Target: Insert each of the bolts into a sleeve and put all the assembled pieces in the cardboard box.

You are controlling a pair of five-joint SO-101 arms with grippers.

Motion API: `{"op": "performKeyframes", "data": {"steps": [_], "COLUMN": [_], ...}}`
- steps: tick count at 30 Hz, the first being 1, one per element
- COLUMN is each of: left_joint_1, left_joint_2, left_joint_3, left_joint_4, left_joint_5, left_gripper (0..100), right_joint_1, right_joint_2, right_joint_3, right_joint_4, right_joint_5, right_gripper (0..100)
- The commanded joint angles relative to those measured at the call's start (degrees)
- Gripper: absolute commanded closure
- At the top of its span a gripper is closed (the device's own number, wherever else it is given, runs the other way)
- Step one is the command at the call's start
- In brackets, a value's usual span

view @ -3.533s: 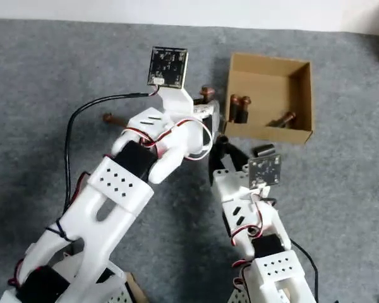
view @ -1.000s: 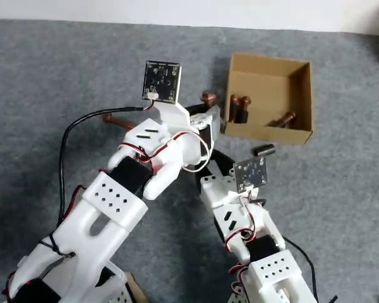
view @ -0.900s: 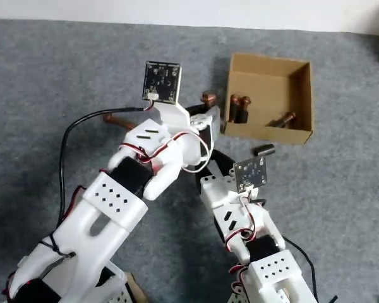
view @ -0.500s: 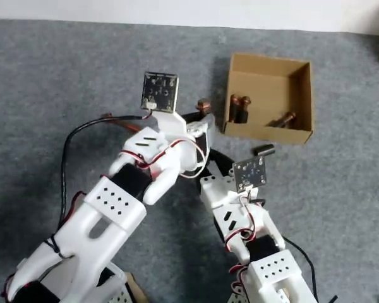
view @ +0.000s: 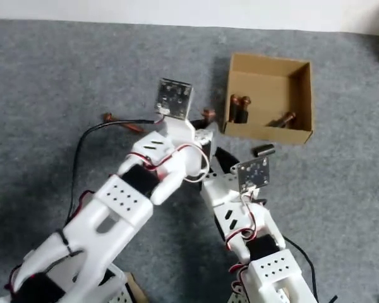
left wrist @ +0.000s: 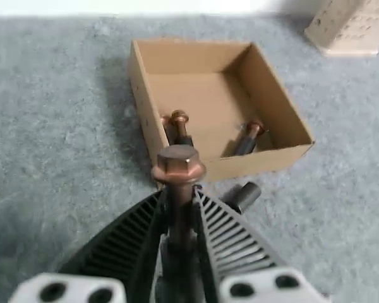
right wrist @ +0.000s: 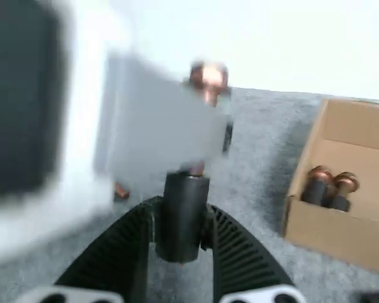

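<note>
My left pincer [left wrist: 179, 203] is clamped on a copper-coloured bolt [left wrist: 179, 165], gripping its shaft so the hexagonal head stands up above the ribbed black fingers [left wrist: 221, 233]; my right pincer [right wrist: 181, 219] is closed around a dark cylindrical sleeve [right wrist: 182, 202], held upright between its own ribbed fingers; in the right wrist view the bolt's head shows directly above the sleeve, with a short bit of shaft just at the sleeve's upper mouth, though I cannot tell whether it has gone in; in the high view both my arms meet just beside the near corner of the cardboard box [view: 303, 101], the left arm coming in from the lower left and the right arm from below; the box sits open on a grey carpet [view: 50, 76]; inside it lie assembled pieces [view: 239, 107], two together against one wall and another [view: 283, 120] tilted near the opposite side; a loose sleeve [view: 263, 150] lies on its side on the carpet just outside the box; a loose bolt [view: 121, 122] lies on the carpet well apart from the box, on the far side of my left arm
</note>
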State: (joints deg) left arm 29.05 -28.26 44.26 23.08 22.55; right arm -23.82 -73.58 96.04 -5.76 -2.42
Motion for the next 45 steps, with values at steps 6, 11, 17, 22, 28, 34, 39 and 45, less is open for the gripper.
{"op": "performKeyframes", "data": {"steps": [6,11,17,22,28,34,39,45], "left_joint_1": [-0.4,-0.4,-0.31,-0.31,-0.92,-2.24,-10.24,-20.18], "left_joint_2": [4.7,4.62,4.79,5.05,5.05,4.62,4.62,4.62], "left_joint_3": [-3.3,-3.47,-3.56,-3.56,-3.65,-3.3,-3.56,-3.21], "left_joint_4": [-0.88,-0.88,-0.88,-0.79,-0.88,2.2,12.66,22.33], "left_joint_5": [-0.18,-0.44,-0.44,-0.26,-0.18,-0.44,-0.18,-0.18], "left_gripper": [99,99,78,57,61,70,75,78], "right_joint_1": [3.3,3.3,3.3,3.38,5.23,14.81,17.19,17.45], "right_joint_2": [-1.19,-1.19,-1.19,-1.19,-0.92,-0.75,-0.84,-0.75], "right_joint_3": [8.22,8.22,8.22,8.22,8.22,8.22,8.22,1.45], "right_joint_4": [-3.91,-3.82,-3.82,-3.74,-3.65,-3.47,0.04,12.62], "right_joint_5": [0.35,0.35,0.35,0.35,0.35,0.35,0.35,0.35], "right_gripper": [99.5,99.5,99.4,99.4,99.4,99.4,99.4,99.4]}}
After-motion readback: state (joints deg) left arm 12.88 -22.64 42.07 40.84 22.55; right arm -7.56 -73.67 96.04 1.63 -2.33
